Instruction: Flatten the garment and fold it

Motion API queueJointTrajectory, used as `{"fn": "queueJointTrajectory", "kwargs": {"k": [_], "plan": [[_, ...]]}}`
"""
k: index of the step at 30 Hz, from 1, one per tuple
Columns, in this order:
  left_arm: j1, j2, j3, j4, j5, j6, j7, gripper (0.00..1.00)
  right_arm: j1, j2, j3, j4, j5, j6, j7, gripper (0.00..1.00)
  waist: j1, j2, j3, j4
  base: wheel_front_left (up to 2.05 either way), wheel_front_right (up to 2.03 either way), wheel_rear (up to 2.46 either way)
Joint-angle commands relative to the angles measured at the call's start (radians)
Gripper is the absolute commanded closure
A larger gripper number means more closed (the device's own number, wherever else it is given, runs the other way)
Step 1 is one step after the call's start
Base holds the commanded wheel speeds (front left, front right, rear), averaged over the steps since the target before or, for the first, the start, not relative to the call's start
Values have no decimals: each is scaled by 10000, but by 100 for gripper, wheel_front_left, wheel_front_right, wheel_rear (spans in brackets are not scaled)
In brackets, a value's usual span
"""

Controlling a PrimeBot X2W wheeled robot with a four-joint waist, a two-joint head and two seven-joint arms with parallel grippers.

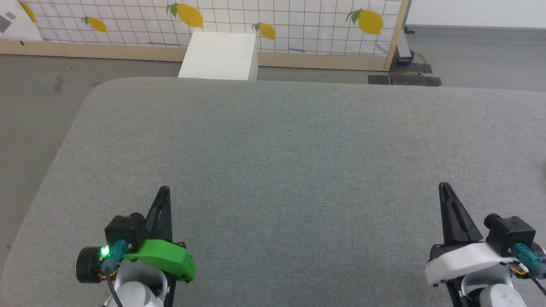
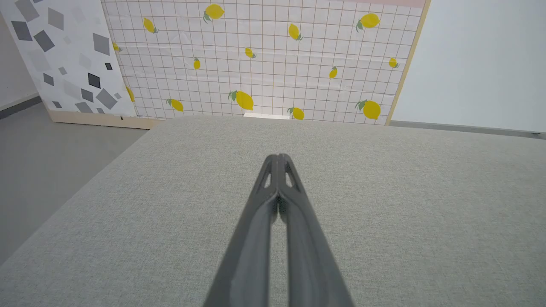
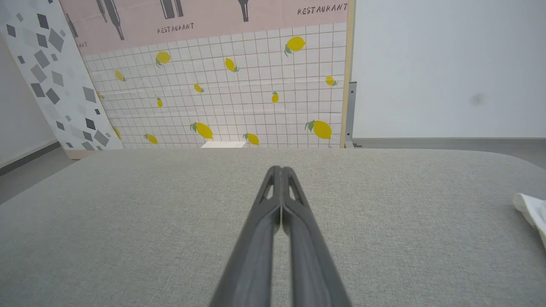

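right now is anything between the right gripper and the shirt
Nothing visible does. A white edge of the garment lies on the grey pad, off to the right of the shut right gripper, with just pad between them.

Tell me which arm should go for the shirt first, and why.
Right, probably. The garment peeks in at the right edge of the right wrist view, on the table, right of the right gripper. The left gripper sits farther away. Both are shut.
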Motion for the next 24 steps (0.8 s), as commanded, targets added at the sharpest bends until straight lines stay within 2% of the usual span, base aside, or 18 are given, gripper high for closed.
{"fn": "queueJointTrajectory", "kwargs": {"k": [1, 24], "plan": [[147, -54, 27, -95, 88, 31, 56, 100, 95, 3, 33, -95, -93, -4, 59, 100, 0, 0, -2, -3, 0, 0, 0], [363, -144, 154, -580, 456, 86, 522, 100, 165, 5, 193, -447, -383, -7, 524, 100, 0, 0, -45, -50, 0, 0, 0]]}}
